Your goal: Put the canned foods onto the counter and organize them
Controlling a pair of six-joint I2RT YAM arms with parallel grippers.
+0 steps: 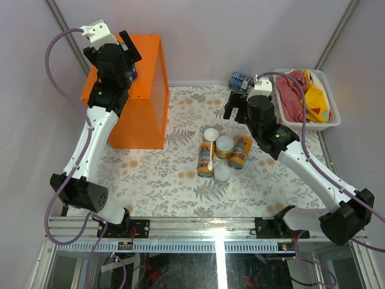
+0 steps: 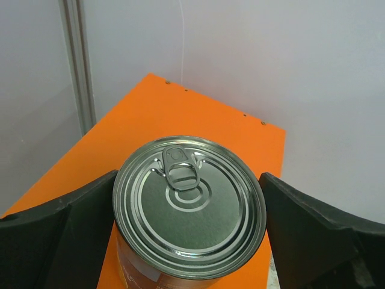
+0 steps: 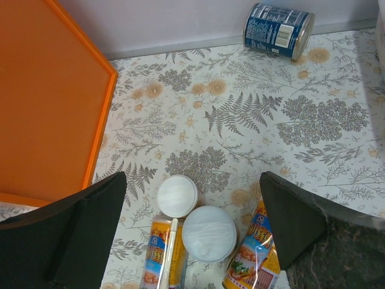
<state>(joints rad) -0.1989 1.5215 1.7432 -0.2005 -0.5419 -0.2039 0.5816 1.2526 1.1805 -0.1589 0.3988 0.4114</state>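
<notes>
We see the left gripper over the top of the orange counter, at the far left of the floral tablecloth. A blue-labelled can stands upright on the counter between its fingers. In the left wrist view its silver pull-tab top fills the gap, with a black finger close on either side. We cannot tell whether the fingers press on the can or only flank it.

The right gripper hovers with its fingers spread wide and nothing between them, above a cluster of cans in the middle of the table. In that cluster, a white spoon's round head touches a wider pale-lidded can, and a yellow-orange can sits on one side of them with another yellow-orange can on the other. Those two lie on their sides.

A second blue can lies on its side near the far wall, well apart from the cluster. To the far right sits a white basket holding a red cloth and a yellow cloth.
</notes>
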